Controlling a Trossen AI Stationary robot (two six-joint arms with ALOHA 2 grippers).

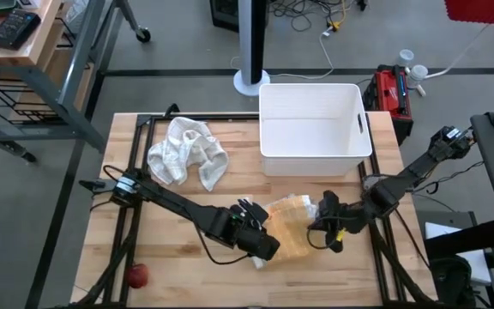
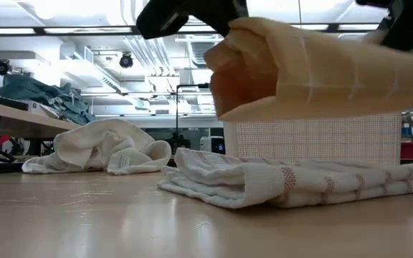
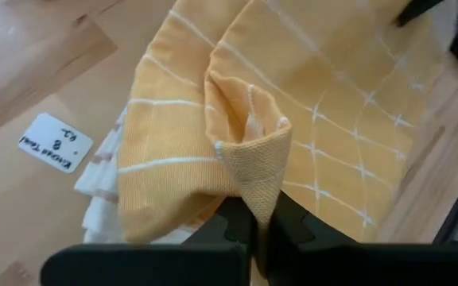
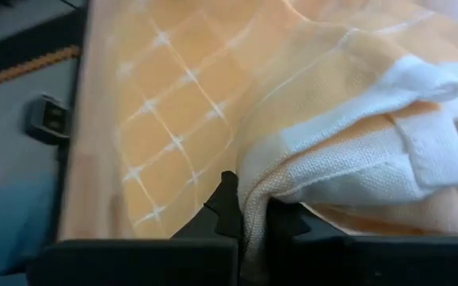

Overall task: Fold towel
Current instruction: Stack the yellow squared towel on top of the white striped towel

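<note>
- Left gripper (image 3: pixel 262 226) pinches a corner of the yellow towel (image 1: pixel 288 225); right gripper (image 4: pixel 249 218) clamps another edge (both lifted).
- Risk: uneven pulling drags cloth free, spoiling the fold.

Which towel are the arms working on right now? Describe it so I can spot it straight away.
Start at the white bin at the table's far edge; just in front of it, both grippers pinch the yellow towel, left gripper and right gripper each shut on an edge. Unlike the crumpled white towel at far left, it is yellow with a white grid.
</note>
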